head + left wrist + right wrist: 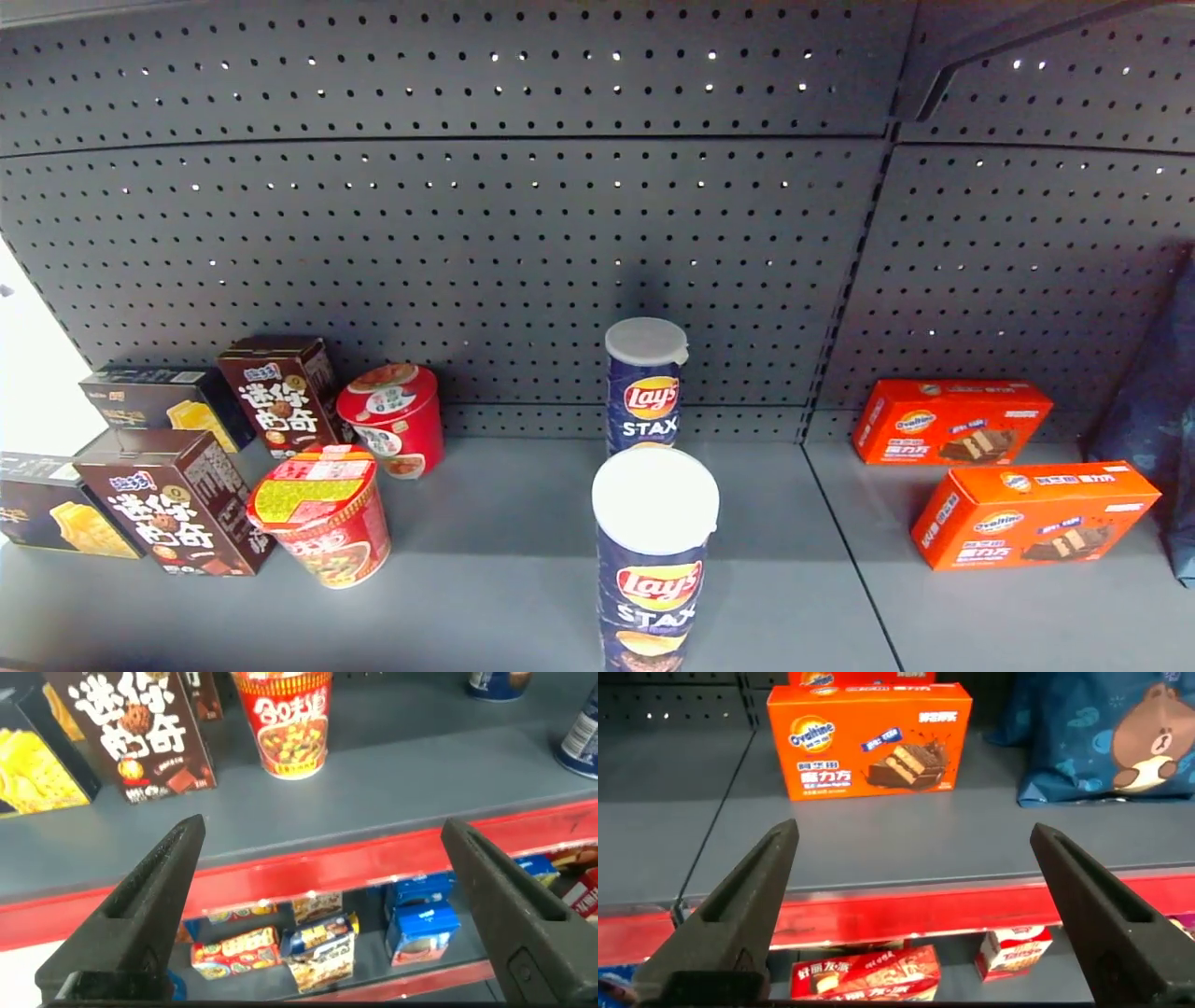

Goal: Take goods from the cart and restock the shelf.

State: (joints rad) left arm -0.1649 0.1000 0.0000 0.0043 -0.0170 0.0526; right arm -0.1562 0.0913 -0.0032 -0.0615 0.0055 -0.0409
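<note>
Two blue chip cans stand on the grey shelf (523, 523), one in front (653, 560) and one behind (644, 383). Left of them are two red noodle cups (322, 513) (392, 415), brown boxes (173, 509) and black boxes (56, 504). Two orange boxes (1032, 513) (948, 420) lie to the right. My left gripper (322, 915) is open in front of the shelf edge, facing a noodle cup (285, 719) and a brown box (131, 728). My right gripper (910, 915) is open before an orange box (868, 737).
A red price rail (374, 868) runs along the shelf's front edge, with packaged goods (318, 943) on the shelf below. A blue bag with a bear print (1106, 733) stands at the far right. Bare shelf lies between the cups and the cans.
</note>
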